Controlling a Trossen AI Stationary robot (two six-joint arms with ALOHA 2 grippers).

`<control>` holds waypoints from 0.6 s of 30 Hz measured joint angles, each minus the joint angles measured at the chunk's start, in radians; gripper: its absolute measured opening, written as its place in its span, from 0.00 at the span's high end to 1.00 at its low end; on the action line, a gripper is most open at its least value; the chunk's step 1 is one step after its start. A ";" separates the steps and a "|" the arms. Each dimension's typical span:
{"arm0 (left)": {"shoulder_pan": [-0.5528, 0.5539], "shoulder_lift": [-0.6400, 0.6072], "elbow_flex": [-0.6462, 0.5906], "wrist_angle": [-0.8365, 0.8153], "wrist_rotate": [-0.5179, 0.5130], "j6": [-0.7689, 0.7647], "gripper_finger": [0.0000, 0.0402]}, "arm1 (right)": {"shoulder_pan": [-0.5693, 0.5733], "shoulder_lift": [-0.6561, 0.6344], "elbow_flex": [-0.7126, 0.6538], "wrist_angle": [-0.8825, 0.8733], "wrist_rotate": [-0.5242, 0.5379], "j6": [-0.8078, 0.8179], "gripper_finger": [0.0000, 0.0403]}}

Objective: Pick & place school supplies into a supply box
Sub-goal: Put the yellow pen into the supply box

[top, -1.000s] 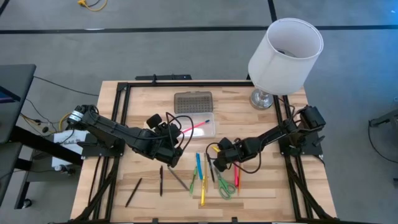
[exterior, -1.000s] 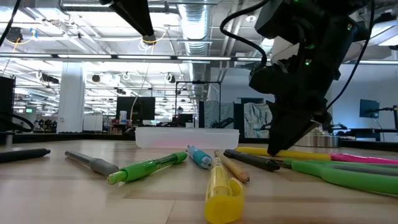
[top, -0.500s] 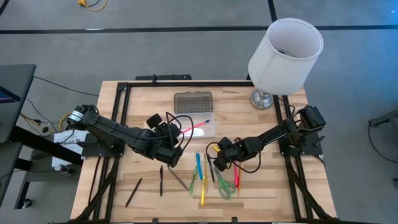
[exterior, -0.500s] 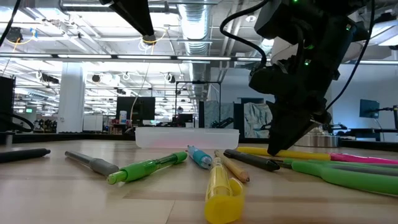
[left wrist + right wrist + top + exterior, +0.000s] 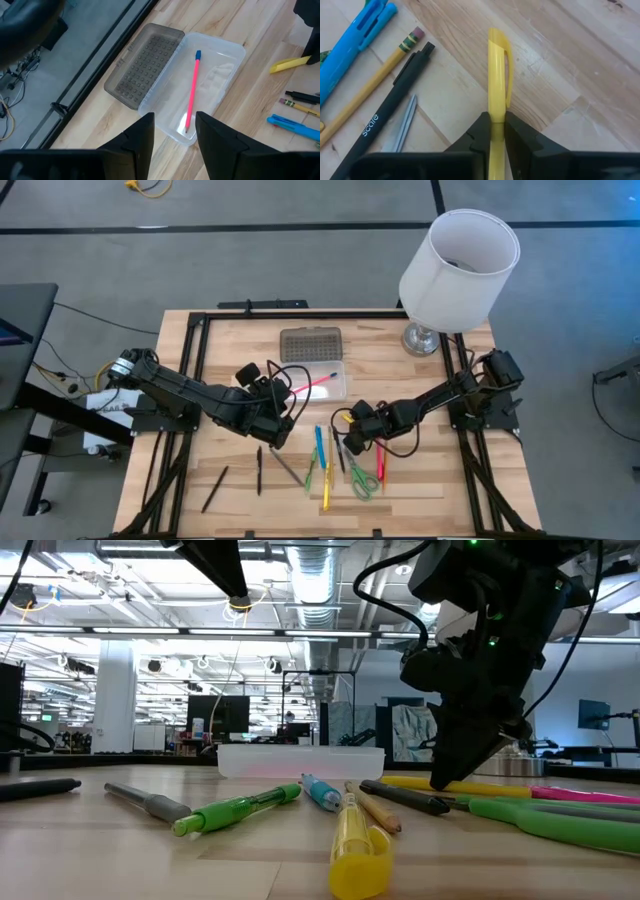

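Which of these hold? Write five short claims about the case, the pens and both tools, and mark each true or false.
1. A pink pencil lies inside the clear case. True.
2. The case's grey lid is shut over it. False: it lies open beside the base.
3. The right tool grips a yellow pen. True.
4. The left tool holds a blue pen. False: its fingers are apart and empty, above the case.
5. The green scissors are in the case. False: they lie on the table.
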 joint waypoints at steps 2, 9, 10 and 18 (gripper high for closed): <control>0.000 0.000 0.000 0.000 0.000 0.000 0.65 | 0.000 0.000 0.000 0.001 -0.002 0.000 0.92; 0.000 0.000 0.000 0.000 0.000 0.000 0.65 | 0.000 0.000 -0.001 0.003 -0.006 0.000 0.89; 0.000 0.000 0.000 0.000 0.000 0.000 0.65 | 0.000 0.000 -0.001 0.003 -0.006 0.000 0.88; 0.000 0.000 0.000 0.000 0.000 0.000 0.65 | 0.000 0.000 -0.001 0.004 -0.006 0.000 0.87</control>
